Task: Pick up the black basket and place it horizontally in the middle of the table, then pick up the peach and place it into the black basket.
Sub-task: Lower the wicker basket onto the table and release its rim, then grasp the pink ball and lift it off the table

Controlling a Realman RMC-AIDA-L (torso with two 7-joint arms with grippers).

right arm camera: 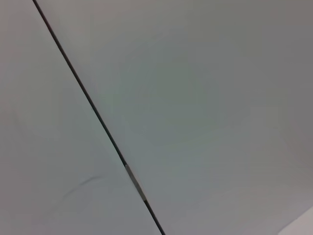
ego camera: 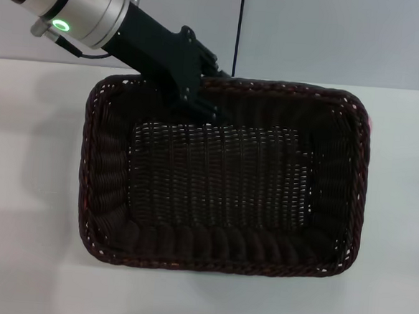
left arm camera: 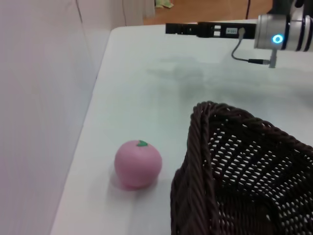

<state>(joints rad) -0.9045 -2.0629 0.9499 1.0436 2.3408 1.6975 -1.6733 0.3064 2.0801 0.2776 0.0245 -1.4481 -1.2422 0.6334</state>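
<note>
The black basket point(ego camera: 222, 176) lies lengthwise across the middle of the white table point(ego camera: 27, 187), open side up and empty. My left gripper point(ego camera: 204, 105) reaches in from the back left and sits at the basket's far rim, dark against the dark weave. The peach point(left arm camera: 138, 163) stands on the table just past the basket's corner point(left arm camera: 205, 147), close to the back wall. In the head view only a pink sliver of it point(ego camera: 371, 124) shows behind the basket's far right corner. My right gripper point(left arm camera: 170, 28) shows far off in the left wrist view, held level above the table's right side.
A pale wall point(ego camera: 311, 35) runs along the table's back edge, close behind the basket and the peach. The right wrist view shows only a pale surface with a dark seam point(right arm camera: 98, 117). Bare table lies on both sides of the basket and in front of it.
</note>
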